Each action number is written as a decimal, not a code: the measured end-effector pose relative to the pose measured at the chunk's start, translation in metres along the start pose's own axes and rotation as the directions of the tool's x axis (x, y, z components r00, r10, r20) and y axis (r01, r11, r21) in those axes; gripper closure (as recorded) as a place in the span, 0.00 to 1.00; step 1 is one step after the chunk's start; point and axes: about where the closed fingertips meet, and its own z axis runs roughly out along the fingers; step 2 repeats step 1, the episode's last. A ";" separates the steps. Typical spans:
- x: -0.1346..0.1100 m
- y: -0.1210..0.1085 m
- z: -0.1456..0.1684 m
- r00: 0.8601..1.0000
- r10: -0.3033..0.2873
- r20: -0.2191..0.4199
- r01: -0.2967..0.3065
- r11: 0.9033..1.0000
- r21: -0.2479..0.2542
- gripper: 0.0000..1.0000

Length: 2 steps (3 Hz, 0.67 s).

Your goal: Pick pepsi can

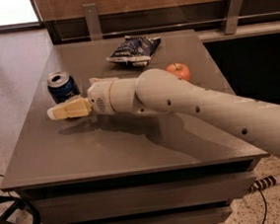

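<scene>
The pepsi can (62, 86) is dark blue with a silver top and stands upright on the left part of the grey table (133, 144). My gripper (66, 107) reaches in from the right on the white arm (188, 102). It sits right against the can's near side, low over the table, and its cream-coloured tip extends past the can to the left. The can's lower front edge is hidden behind the gripper.
A blue-and-white snack bag (134, 50) lies at the back of the table. A red apple (178, 71) sits just behind my arm. The table's left edge is close to the can, with tiled floor beyond. A wooden wall with metal brackets runs behind.
</scene>
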 end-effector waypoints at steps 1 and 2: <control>0.000 0.000 0.000 1.000 0.000 0.000 0.000 1.000 0.000 0.00; 0.000 0.000 0.000 1.000 0.000 0.000 0.000 1.000 0.000 0.00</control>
